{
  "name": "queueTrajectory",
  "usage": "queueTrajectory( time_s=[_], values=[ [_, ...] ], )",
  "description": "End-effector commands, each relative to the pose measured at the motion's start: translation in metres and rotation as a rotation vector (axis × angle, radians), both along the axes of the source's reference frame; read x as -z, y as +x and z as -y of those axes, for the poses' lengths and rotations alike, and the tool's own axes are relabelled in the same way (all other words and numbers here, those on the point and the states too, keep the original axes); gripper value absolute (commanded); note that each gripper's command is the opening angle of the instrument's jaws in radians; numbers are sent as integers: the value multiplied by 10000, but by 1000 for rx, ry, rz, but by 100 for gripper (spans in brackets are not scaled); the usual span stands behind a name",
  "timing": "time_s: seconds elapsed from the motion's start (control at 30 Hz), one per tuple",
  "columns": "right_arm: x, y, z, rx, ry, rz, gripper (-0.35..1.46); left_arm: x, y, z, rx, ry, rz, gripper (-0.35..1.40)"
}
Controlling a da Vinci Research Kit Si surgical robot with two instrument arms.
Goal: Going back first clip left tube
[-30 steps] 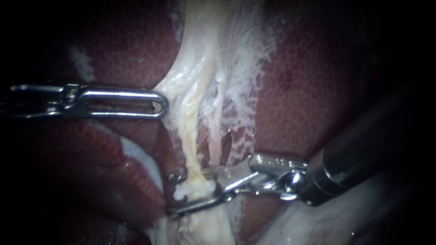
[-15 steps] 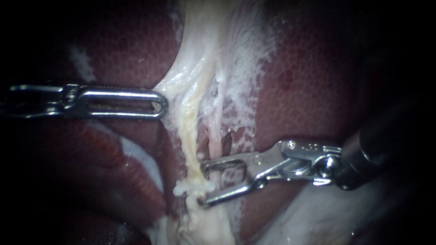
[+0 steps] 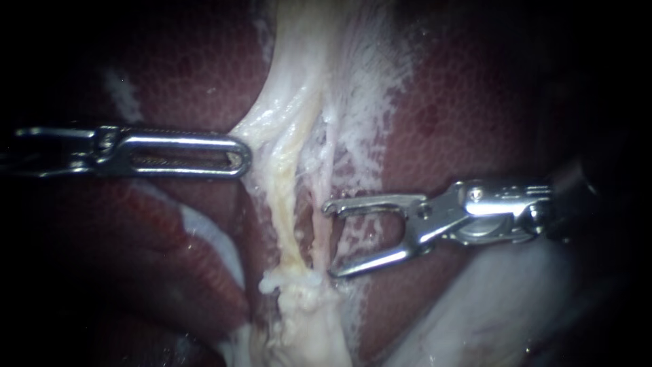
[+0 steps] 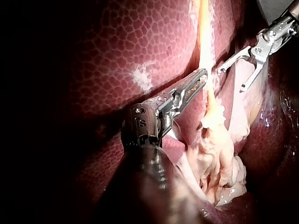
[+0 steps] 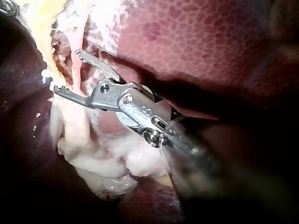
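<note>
Traction came from the left instrument [image 3: 239, 160], whose jaws lay pressed together on the edge of the pale tissue [image 3: 261, 136], seemingly pinching it and drawing it sideways into a tent. That pull looked meant to spread the sheet and keep the left tube [image 3: 284, 217] taut and apart from the thinner pink tube [image 3: 319, 228] beside it, over the liver [image 3: 462, 122]. The left tube ran as a yellowish strand down the middle of the field to a whitish lump [image 3: 292, 278] that crossed it low down. Whether that lump was a clip could not be told.

The right instrument [image 3: 330, 239] held nothing. Its jaws stood wide apart with the gap facing the tubes. One tip was just beside the pink tube and the other just beside the lump, and neither was around the left tube. That stance seemed to suit backing off from the tube, since empty, spread jaws would not drag on it.

The left shaft entered level from the side, its jaws in line with it. The right shaft came in dark from the opposite side, its wrist nearly level and its jaws pointed across at the tubes. In the right wrist view a bunched pale mass [image 5: 107, 163] lay beside and under the jaws.
</note>
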State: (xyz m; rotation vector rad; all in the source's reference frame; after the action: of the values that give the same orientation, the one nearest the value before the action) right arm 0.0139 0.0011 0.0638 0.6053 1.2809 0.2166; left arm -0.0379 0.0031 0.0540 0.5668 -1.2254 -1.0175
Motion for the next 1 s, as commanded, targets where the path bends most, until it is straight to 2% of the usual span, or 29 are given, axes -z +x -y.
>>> queueTrajectory(
  time_s=[0.03, 0.13, 0.3, 0.53, 0.67, 1.0],
  values=[
    [2, -4, -3, -2, -7, 0, 60, 0, 0, 0, 0, 0, 0, -35],
    [10, -20, -9, -3, -21, -6, 60, -1, 0, 0, 0, 0, 0, -35],
    [26, -46, -11, -10, -34, -9, 60, -2, 0, 0, 0, 0, 0, -35],
    [46, -63, -24, -27, -38, -12, 60, -3, 0, 0, -2, 0, -2, -35],
    [52, -69, -29, -35, -32, -16, 60, -4, 1, 0, -2, -1, -2, -35],
    [53, -70, -28, -37, -31, -19, 60, -4, 1, 0, -2, -1, -2, -35]
  ],
)
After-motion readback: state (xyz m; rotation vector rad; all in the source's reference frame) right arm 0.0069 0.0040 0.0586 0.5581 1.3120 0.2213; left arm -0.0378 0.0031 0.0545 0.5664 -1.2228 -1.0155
